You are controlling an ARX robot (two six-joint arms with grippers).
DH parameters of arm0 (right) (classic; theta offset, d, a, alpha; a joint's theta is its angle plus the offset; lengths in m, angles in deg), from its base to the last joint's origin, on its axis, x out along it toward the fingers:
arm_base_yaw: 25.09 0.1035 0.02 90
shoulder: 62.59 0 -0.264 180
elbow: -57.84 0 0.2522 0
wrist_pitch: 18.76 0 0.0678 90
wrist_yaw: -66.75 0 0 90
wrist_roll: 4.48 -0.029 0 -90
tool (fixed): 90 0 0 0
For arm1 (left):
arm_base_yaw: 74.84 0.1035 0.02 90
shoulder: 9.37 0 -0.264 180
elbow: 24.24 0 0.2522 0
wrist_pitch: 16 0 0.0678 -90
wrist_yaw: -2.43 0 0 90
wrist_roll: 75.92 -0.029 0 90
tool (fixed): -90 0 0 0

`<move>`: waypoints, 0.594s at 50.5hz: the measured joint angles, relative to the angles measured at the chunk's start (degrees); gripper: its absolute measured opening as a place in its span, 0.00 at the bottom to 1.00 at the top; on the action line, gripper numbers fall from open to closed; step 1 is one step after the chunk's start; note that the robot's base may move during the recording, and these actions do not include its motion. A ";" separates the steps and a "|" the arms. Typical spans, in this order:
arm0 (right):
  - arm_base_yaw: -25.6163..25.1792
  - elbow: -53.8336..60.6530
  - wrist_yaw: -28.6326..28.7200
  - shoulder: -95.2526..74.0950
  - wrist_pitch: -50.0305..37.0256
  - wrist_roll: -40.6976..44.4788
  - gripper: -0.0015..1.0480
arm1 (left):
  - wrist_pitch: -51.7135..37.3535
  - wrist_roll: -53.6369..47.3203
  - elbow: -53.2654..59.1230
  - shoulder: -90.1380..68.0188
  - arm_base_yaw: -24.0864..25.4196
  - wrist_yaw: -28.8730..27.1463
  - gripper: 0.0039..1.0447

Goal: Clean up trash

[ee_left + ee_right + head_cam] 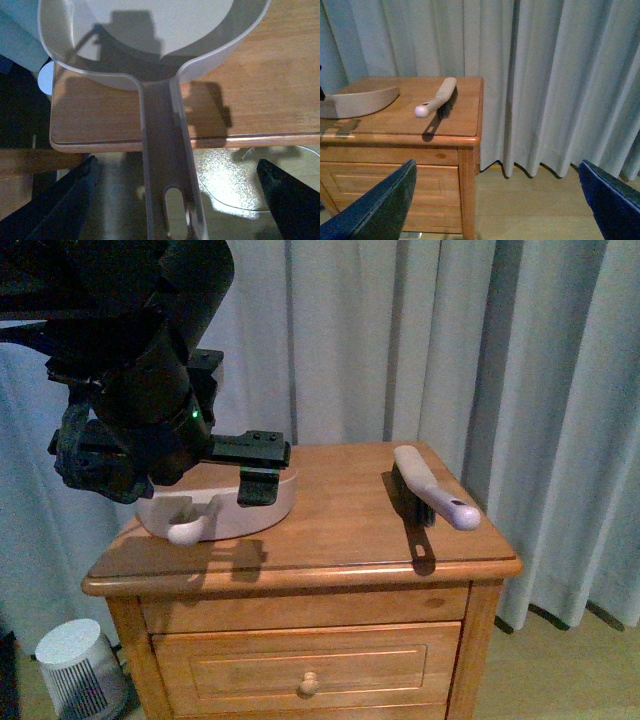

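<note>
From the front, the left claw (256,468) is hanging just over the pale dustpan (222,512), which is sitting on the wooden nightstand (330,540) directly beneath it. From this angle I cannot tell how far its fingers are spread. Well off to the claw's far side, a white-handled brush (434,492) is lying on the same top, and the right claw is not showing here. In the left wrist view, the left claw (176,166) is standing wide apart, its two dark fingers (65,207) flanking the dustpan handle (161,150) without touching it. The handle is running between them and sticking out past the nightstand (260,100) edge, while the dustpan (215,47) bowl is lying ahead of the fingertips, showing only shadow inside. In the right wrist view, the right claw (497,167) is also gaping open, holding nothing and hovering over the plank floor (530,210) in front of the grey curtain (550,75). The brush (438,97) is lying ahead of it and off to one side on the nightstand (462,135), with the dustpan (362,101) farther beyond. The trash is not showing in any view, so I cannot tell where it is.
</note>
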 joint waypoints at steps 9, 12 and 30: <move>0.00 0.00 -0.02 0.00 0.00 0.00 0.93 | -0.48 -0.02 -0.96 -2.58 0.11 -0.26 0.93; 0.00 0.00 -0.02 0.00 0.00 0.00 0.93 | -0.68 -0.02 -1.20 -3.32 0.31 -0.28 0.93; 0.00 0.00 -0.02 0.00 0.00 0.00 0.93 | -2.34 -1.84 -3.10 -7.19 1.86 -0.81 0.93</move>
